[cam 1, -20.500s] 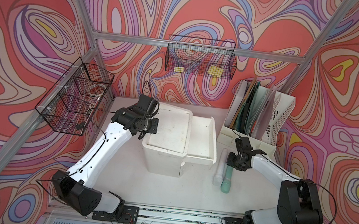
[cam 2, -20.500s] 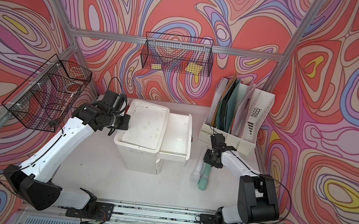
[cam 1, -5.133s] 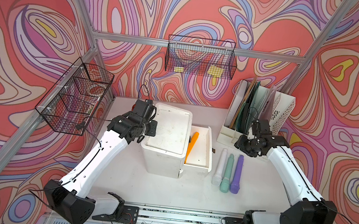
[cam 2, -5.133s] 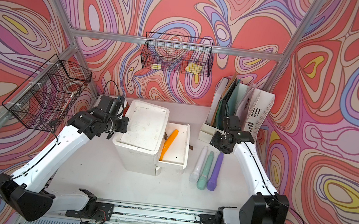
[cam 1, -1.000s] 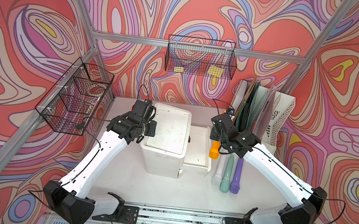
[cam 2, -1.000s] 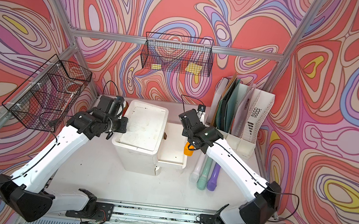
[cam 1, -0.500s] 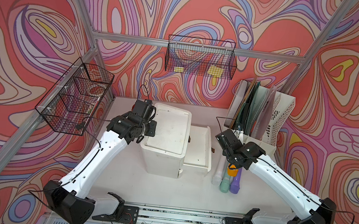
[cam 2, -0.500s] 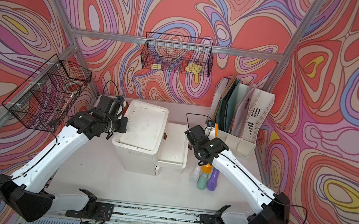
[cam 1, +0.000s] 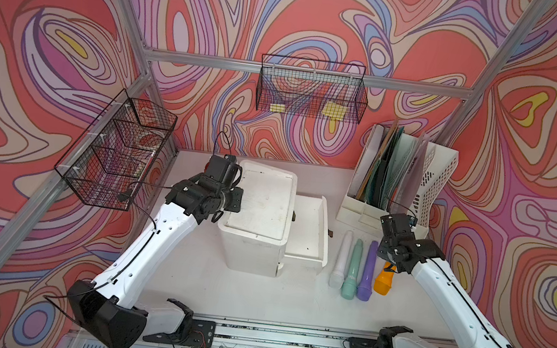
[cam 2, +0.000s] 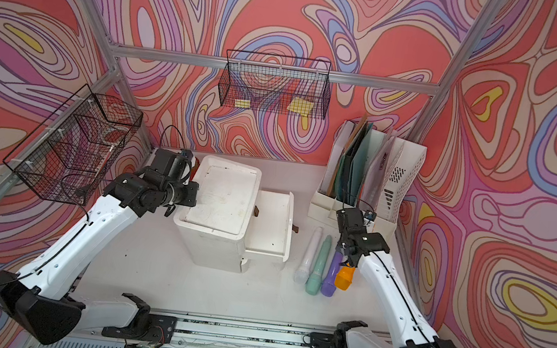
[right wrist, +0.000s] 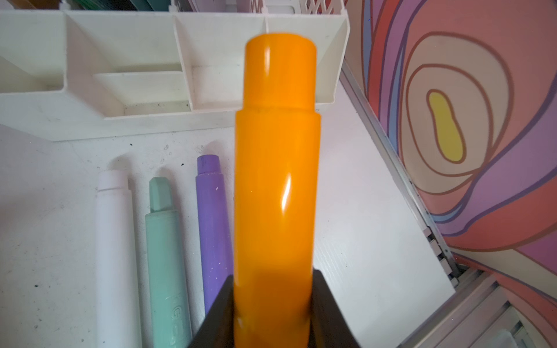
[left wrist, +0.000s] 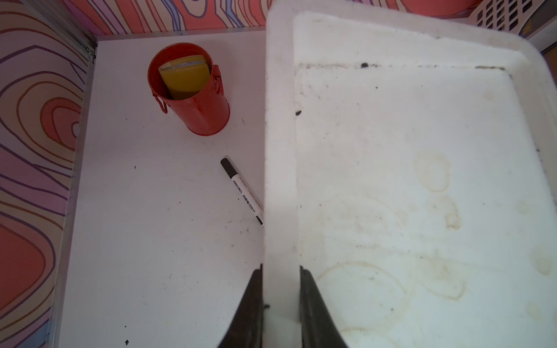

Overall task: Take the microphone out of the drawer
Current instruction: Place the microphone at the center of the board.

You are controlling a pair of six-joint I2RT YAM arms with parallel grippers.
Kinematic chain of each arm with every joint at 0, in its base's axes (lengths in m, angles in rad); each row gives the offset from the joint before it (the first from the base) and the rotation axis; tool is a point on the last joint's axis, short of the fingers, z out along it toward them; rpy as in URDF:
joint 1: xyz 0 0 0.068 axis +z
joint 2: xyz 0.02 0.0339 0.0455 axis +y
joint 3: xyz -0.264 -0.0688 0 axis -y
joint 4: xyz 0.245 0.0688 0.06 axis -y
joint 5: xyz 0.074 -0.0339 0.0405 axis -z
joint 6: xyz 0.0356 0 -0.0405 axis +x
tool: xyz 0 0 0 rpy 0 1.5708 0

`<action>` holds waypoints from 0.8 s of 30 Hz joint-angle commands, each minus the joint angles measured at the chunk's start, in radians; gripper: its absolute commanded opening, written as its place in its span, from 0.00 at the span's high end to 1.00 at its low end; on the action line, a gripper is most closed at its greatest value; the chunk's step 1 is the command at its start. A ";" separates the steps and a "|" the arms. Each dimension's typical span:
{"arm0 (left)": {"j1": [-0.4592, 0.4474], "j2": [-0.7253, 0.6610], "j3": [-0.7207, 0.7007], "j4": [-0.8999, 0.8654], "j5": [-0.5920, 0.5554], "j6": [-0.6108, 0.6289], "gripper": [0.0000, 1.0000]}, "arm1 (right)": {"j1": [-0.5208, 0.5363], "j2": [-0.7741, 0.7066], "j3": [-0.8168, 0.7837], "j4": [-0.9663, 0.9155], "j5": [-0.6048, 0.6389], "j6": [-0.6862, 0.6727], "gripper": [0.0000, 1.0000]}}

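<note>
The orange microphone [right wrist: 275, 180] is clamped between the fingers of my right gripper [right wrist: 272, 289], which is shut on it. In both top views the orange microphone [cam 1: 385, 281] [cam 2: 344, 278] hangs low over the table just right of the purple one [cam 1: 368, 265]. I cannot tell whether it touches the table. The white drawer [cam 1: 310, 229] stands pulled out of its unit [cam 1: 262, 209] and shows an empty floor. My left gripper [left wrist: 281, 271] is shut on the unit's raised left rim [left wrist: 278, 180].
A white microphone [cam 1: 341, 256] and a green one [cam 1: 352, 263] lie in a row with the purple one. A file organiser [cam 1: 398, 182] stands behind them. A red can [left wrist: 190, 90] and a marker [left wrist: 241, 189] sit left of the unit. The aluminium frame [right wrist: 422, 211] runs close on the right.
My right arm has carried the orange microphone rightward, from above the row of microphones to the spot right of the purple one. The left arm has not moved.
</note>
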 commanded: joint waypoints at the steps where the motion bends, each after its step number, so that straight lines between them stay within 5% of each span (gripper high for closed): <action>1: -0.002 -0.011 -0.019 -0.102 0.010 0.031 1.00 | -0.080 0.069 0.003 0.056 -0.143 -0.069 0.94; 10: -0.001 -0.018 -0.021 -0.103 -0.003 0.042 1.00 | -0.230 0.260 0.071 0.044 -0.258 -0.181 0.92; 24: -0.001 -0.017 -0.015 -0.100 -0.009 0.043 1.00 | -0.241 0.490 0.122 0.017 -0.330 -0.201 0.87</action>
